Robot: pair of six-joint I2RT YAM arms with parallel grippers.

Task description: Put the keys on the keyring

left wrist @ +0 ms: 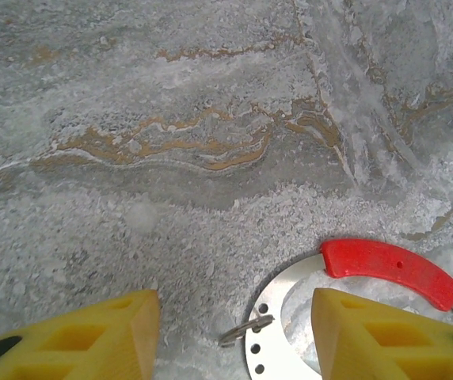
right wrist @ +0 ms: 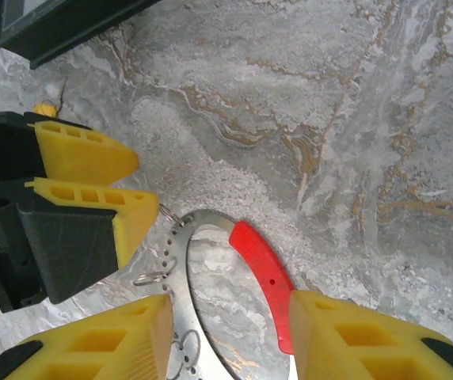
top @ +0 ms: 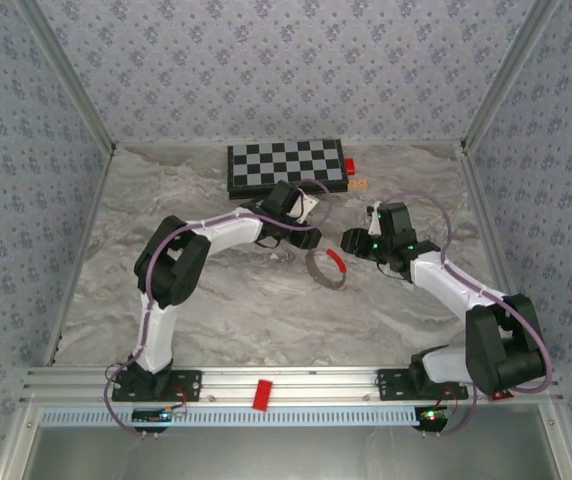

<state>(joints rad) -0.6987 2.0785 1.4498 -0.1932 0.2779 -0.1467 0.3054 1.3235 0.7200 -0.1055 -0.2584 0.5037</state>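
Two grippers, one keyring, one key and one chessboard are counted on the marbled table (top: 216, 300).

In the top view the left gripper (top: 306, 238) is held at 10 o'clock of the keyring (top: 326, 286), just beside it. Its yellow fingers (left wrist: 108, 336) are seen spread apart in the left wrist view, with nothing pinched and the ring's rim lying by the right-hand one.

The keyring is laid flat near the table's middle. It is a thin grey metal loop, its rim pierced by a row of small holes, with a single bright red section (top: 337, 261) at 1 o'clock. In the right wrist view three small wire loops (right wrist: 150, 277) are counted along the perforated edge.

The right gripper (top: 351, 243) is placed at 2 o'clock of the ring. Its fingers (right wrist: 353, 340) are part open with the ring seen between them; they do not touch it.

At 12 o'clock of the ring the chessboard (top: 288, 165) is set, with one small red block (top: 350, 166) at its 3 o'clock edge. The key (top: 359, 185), tiny and yellow-orange, is found at 5 o'clock of that block, well apart from the ring.
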